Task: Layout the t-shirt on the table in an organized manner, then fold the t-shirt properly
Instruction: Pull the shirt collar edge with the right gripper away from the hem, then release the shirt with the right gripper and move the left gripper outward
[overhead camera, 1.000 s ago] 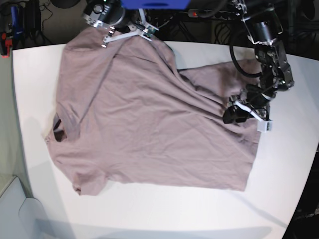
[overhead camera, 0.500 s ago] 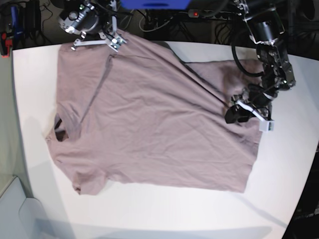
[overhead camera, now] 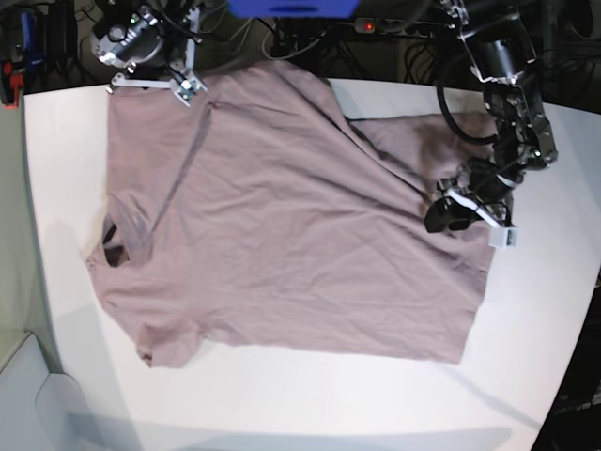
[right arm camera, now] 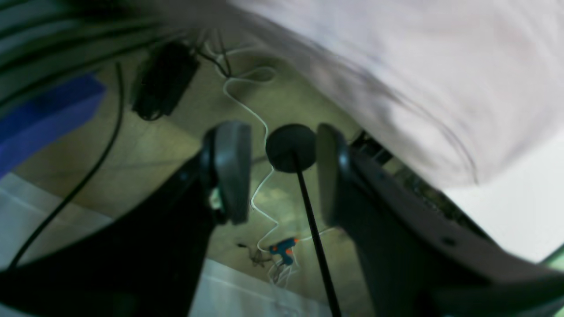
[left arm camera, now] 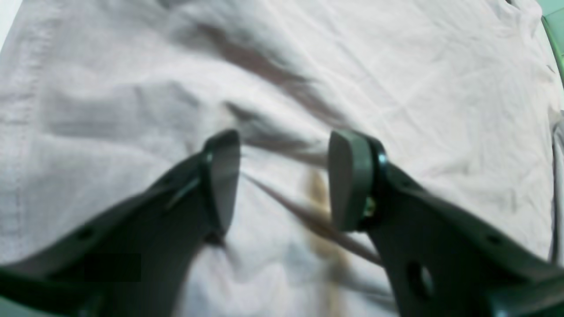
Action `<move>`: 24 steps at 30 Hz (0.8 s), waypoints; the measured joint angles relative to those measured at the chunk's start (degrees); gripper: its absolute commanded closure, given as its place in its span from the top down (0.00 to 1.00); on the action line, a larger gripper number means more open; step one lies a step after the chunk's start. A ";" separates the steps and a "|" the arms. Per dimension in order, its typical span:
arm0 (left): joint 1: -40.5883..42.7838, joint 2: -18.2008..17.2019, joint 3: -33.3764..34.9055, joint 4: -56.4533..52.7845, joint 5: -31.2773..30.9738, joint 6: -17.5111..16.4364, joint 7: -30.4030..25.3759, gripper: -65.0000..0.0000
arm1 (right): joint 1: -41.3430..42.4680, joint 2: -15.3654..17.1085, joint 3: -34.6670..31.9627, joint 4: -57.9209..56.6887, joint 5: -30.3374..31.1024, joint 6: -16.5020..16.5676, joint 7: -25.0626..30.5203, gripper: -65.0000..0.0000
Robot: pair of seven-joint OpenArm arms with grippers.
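The mauve-brown t-shirt [overhead camera: 282,235] lies spread and wrinkled over the white table [overhead camera: 310,395], with its neck opening at the left and one corner reaching the far edge. My right gripper [overhead camera: 155,86] hovers at that far-left corner, past the table's edge. In the right wrist view the right gripper [right arm camera: 280,176] is open and empty, with the t-shirt [right arm camera: 418,66] up to its right. My left gripper [overhead camera: 470,224] hovers over the shirt's right side. The left wrist view has the left gripper [left arm camera: 284,180] open, fingers apart over the t-shirt [left arm camera: 396,66], a crease running between them.
Cables and dark equipment [overhead camera: 394,38] crowd the space behind the far edge. A red object [overhead camera: 11,80] sits at the far left. Below the right gripper is floor with a black round stand base [right arm camera: 291,147] and a small glue gun [right arm camera: 282,246]. A pale bin corner [overhead camera: 28,395] shows at lower left.
My right gripper moved left along the far edge, pulling the shirt's corner outward, then opened and let go of it. The left arm stayed still.
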 measured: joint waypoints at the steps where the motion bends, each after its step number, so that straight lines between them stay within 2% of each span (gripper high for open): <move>1: 0.00 0.02 0.00 0.00 0.02 0.00 0.00 0.51 | 0.02 -0.04 1.86 0.00 0.15 0.00 0.02 0.40; 5: 0.11 0.02 0.00 0.11 0.02 0.00 -0.02 0.51 | 0.87 -0.02 10.14 0.00 -0.13 0.00 -0.20 0.40; 11: 1.01 0.02 0.13 2.60 1.11 0.59 1.11 0.51 | 9.99 1.46 18.10 -0.02 -0.24 -0.02 -0.72 0.40; 14: 3.50 0.00 -0.07 6.73 1.97 1.20 2.08 0.51 | 14.95 1.38 18.12 -0.26 0.09 0.02 -1.16 0.40; 19: 4.26 -0.98 0.00 10.12 2.80 1.53 7.69 0.51 | 24.33 1.07 17.79 -0.81 0.00 -0.02 -0.68 0.40; 24: 5.77 -1.55 -3.76 11.10 2.78 1.55 8.13 0.51 | 29.88 1.09 12.26 -7.19 0.11 0.02 -0.85 0.39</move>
